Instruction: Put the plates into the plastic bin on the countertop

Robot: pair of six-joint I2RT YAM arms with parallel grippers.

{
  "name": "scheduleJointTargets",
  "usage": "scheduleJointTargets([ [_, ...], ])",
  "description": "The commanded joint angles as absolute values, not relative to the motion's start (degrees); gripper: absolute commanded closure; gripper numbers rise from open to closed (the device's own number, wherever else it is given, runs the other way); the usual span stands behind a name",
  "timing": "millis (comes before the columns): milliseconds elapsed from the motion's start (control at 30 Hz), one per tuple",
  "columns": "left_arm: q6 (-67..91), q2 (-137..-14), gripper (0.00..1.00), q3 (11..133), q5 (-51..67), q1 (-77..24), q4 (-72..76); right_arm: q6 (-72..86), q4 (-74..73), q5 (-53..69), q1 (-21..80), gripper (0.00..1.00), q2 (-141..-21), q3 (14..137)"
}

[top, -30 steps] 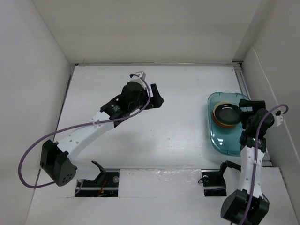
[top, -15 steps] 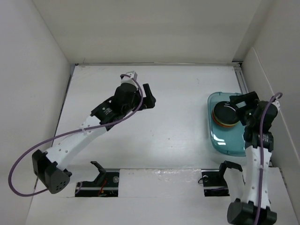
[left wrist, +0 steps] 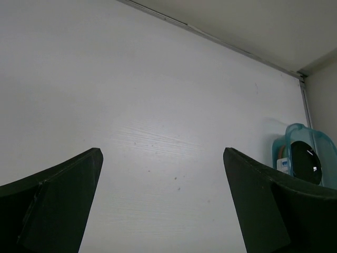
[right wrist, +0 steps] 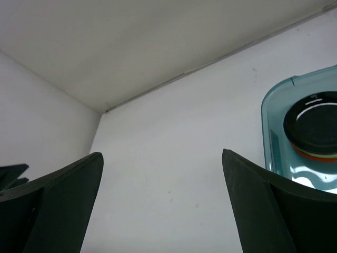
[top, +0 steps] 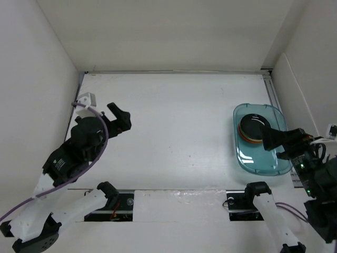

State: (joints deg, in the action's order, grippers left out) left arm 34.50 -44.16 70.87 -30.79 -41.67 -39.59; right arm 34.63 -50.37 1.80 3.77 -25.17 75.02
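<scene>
Jaws on both arms gape wide with nothing between them. From above, the left arm (top: 79,153) reaches over the left side of the worktop (top: 179,121), and the left jaws point toward the far right, well apart from everything else. The plastic bin (top: 258,161) stands at the right side, close to the right wall. The plates (top: 251,129) sit stacked in its far half, a black plate (top: 253,125) on top and an orange plate (top: 247,138) showing its edge beneath; how many lie under I cannot tell. The right arm (top: 310,168) holds the right jaws over the bin's near right part, just beside the stack. The left wrist camera shows two dark fingers (left wrist: 58,205) far apart over bare worktop (left wrist: 158,105), with the bin (left wrist: 300,128) and black plate (left wrist: 305,161) off to the far right. The right wrist camera shows its fingers (right wrist: 274,211) spread the same way, with the bin (right wrist: 271,105) at the right and the black plate (right wrist: 316,124) resting on an orange edge (right wrist: 316,154).
</scene>
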Motion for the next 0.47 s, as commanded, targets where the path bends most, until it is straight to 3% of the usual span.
scheduleJointTargets([
  [0,37.1,-39.8,0.00,69.5,-36.7,-41.8,-47.7,30.6,-62.3,-2.3,9.0,0.00,-24.6,82.4],
  [433,38.8,-30.8,0.00,64.4,-37.2,-41.8,-49.1,30.6,-69.4,-9.0,17.8,0.00,-22.2,85.1],
])
